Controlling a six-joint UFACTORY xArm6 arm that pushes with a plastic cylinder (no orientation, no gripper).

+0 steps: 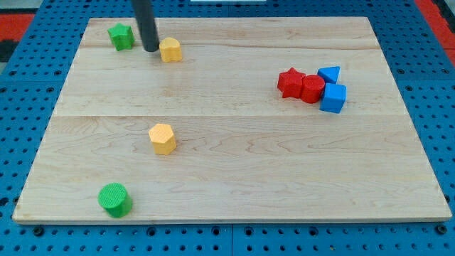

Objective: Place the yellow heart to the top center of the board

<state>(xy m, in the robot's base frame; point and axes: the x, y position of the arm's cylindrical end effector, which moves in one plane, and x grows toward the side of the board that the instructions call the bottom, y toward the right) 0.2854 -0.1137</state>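
The yellow heart lies near the board's top left. My tip stands just to the heart's left, very close to it or touching. A green star lies to the tip's left. A yellow hexagon lies left of the board's centre.
A green cylinder sits at the bottom left. At the right, a red star, a red cylinder-like block, a blue triangle and a blue cube cluster together. The wooden board rests on a blue pegboard.
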